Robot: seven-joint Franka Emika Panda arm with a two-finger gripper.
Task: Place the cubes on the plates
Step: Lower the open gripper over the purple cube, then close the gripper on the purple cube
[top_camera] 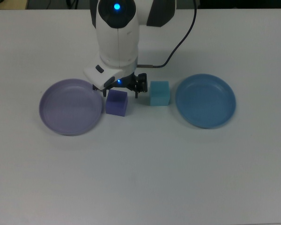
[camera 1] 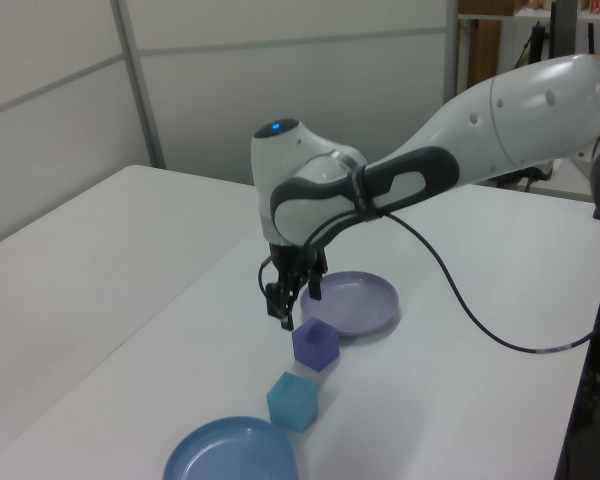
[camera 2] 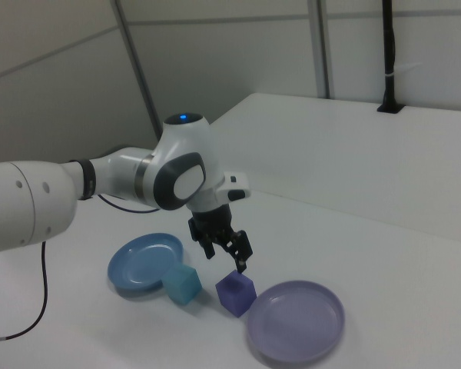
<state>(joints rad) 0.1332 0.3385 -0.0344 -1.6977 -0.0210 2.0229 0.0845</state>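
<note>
A purple cube [top_camera: 116,103] [camera 1: 315,344] [camera 2: 236,292] rests on the white table just right of the lavender plate [top_camera: 68,110] [camera 1: 355,300] [camera 2: 296,323] in the top view. The turquoise cube [top_camera: 159,93] [camera 1: 292,401] [camera 2: 184,284] lies beside the blue plate [top_camera: 206,101] [camera 1: 230,455] [camera 2: 142,263]. Both plates hold nothing. My gripper [top_camera: 120,92] [camera 1: 300,304] [camera 2: 227,257] hangs open just above the purple cube's far edge. Both fingers are still higher than the cube and nothing is held.
A black cable [top_camera: 180,35] [camera 1: 460,310] trails from the arm over the table's far side. A second white table [camera 1: 70,260] adjoins in the left view's left. A black pole [camera 2: 388,58] stands on the far table in the right view.
</note>
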